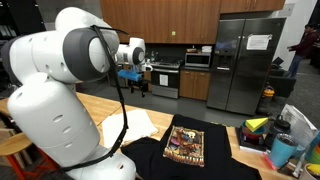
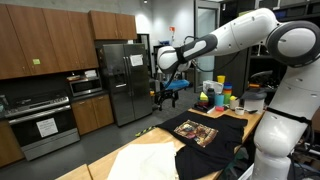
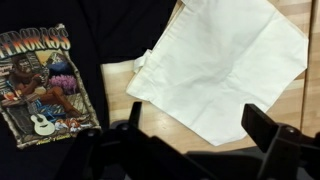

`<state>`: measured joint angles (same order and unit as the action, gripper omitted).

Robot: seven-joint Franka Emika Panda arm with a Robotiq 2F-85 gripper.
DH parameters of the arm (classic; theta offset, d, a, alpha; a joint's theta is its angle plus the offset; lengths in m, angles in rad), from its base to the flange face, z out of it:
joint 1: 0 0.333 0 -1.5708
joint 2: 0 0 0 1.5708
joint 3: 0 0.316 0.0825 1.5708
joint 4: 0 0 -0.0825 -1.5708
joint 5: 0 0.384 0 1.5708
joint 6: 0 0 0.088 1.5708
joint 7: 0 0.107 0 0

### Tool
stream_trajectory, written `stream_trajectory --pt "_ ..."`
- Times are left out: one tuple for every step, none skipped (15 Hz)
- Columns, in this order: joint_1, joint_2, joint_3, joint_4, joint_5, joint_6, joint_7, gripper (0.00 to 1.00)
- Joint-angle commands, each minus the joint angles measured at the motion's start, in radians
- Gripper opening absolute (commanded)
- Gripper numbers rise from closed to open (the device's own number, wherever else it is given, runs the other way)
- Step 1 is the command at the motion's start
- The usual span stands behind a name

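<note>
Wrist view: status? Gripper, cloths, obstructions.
Gripper open, empty, high above the table. Black printed T-shirt and cream cloth side by side below, neither touched. Nothing between gripper and cloths.

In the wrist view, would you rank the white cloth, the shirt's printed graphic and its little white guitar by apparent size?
Largest: white cloth.
Next: printed graphic, though cut by the left edge.
Smallest: white guitar, inside that graphic.

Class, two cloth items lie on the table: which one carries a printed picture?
The black T-shirt, printed with a guitar player; the cream cloth is plain.
</note>
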<state>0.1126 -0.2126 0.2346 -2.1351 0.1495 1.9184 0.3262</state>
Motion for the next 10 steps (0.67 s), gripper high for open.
stream_trajectory --pt "0.014 0.001 -0.013 0.003 -0.003 -0.003 0.003 1.0" --pt "0.014 0.001 -0.013 0.004 -0.003 -0.004 0.003 1.0" --pt "0.015 0.005 -0.004 0.005 -0.027 0.016 0.011 1.0" --pt "0.018 0.023 0.006 0.019 -0.06 0.031 0.018 1.0" --pt "0.02 0.038 0.011 0.03 -0.088 0.039 0.023 1.0" --pt "0.023 0.054 0.018 0.034 -0.121 0.073 0.031 1.0" --pt "0.028 0.064 0.023 0.033 -0.153 0.108 0.03 1.0" --pt "0.033 0.069 0.028 0.026 -0.196 0.16 0.018 1.0" --pt "0.041 0.073 0.033 0.013 -0.242 0.22 -0.01 1.0" --pt "0.05 0.086 0.035 0.013 -0.277 0.248 -0.036 1.0"
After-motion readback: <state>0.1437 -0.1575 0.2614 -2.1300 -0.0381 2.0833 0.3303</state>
